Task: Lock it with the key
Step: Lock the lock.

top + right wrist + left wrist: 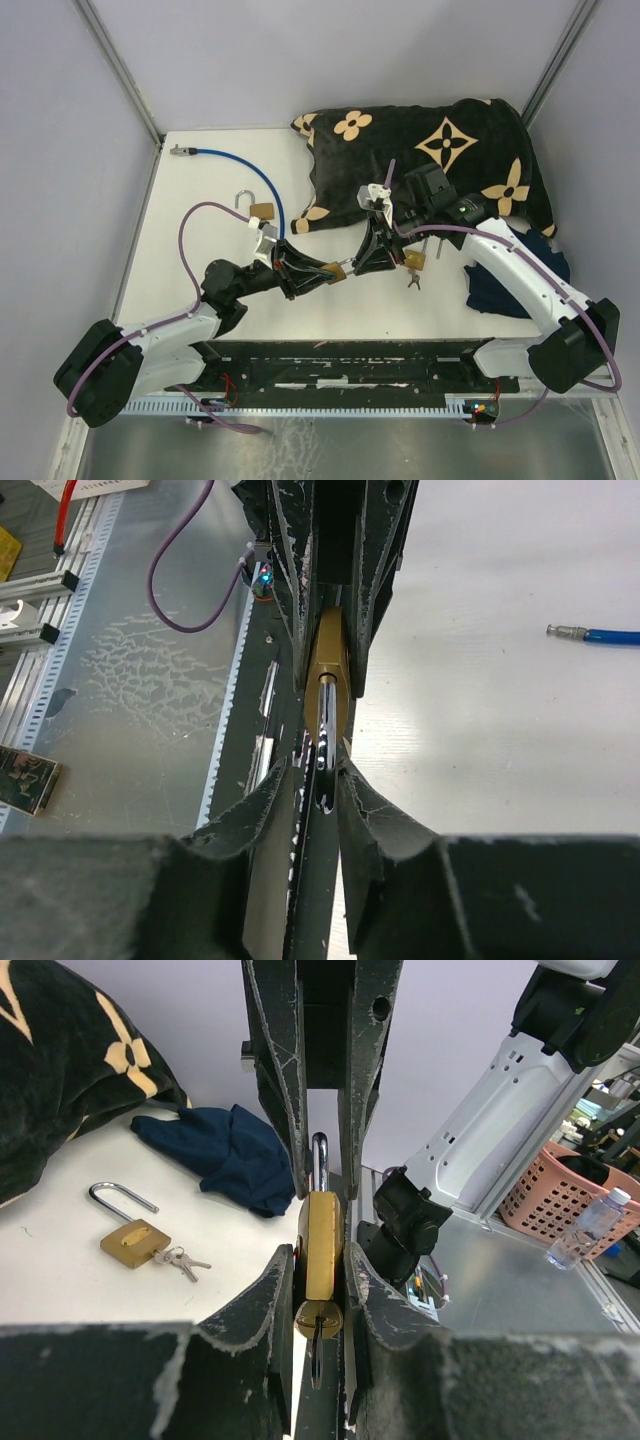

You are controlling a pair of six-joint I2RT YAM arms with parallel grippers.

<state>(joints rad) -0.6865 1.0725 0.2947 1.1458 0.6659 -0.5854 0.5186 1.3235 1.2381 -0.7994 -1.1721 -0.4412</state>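
Observation:
A brass padlock (pixel 321 1243) hangs over the table's near middle, clamped flat between the fingers of my left gripper (pixel 320 1255). Its keyhole faces the left wrist camera, and a thin dark key (pixel 316 1355) sticks out of it, seen edge-on. The chrome shackle (pixel 325 725) points away toward my right gripper (pixel 320 765). That gripper's fingers stand narrowly apart on either side of the shackle, with a slit showing on one side. From above, the padlock (pixel 336 270) sits where the left gripper (pixel 322 272) and right gripper (pixel 354 266) meet.
A second brass padlock (pixel 413 262) with a key bunch (pixel 182 1260) lies just right of the grippers. A third padlock (pixel 260 210), open, lies behind the left arm beside a blue cable (pixel 255 170). A black patterned cushion (pixel 430 150) and a dark blue cloth (pixel 500 285) fill the back right.

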